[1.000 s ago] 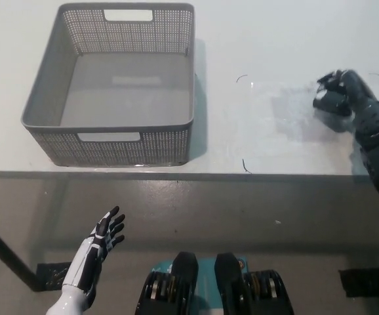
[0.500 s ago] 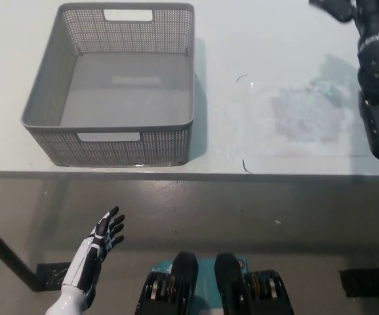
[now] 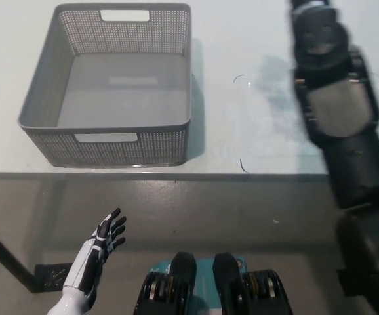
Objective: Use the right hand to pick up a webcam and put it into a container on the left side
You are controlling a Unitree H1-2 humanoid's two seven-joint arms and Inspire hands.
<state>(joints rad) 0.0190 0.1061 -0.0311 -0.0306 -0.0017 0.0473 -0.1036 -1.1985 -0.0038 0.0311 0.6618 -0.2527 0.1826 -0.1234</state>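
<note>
White counter [image 3: 255, 141] fills the upper frame. Black right arm [image 3: 337, 111] rises along its right side and exits at the top edge; right hand and webcam out of view, grip cannot be told. Grey mesh basket [image 3: 107, 139], empty, at the left front edge. Left hand [image 3: 101, 246] below the front edge, fingers spread, holding nothing.

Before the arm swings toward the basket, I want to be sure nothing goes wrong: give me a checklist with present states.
1. Right hand in view: not ok; only the black right arm shows, running off the top edge.
2. Webcam held: cannot tell; no webcam is visible.
3. Grey basket ready: ok; upright on the table, nothing inside.
4. Table between arm and basket: ok; nothing stands there.
5. Left hand out of the way: ok; open, below the table edge.
</note>
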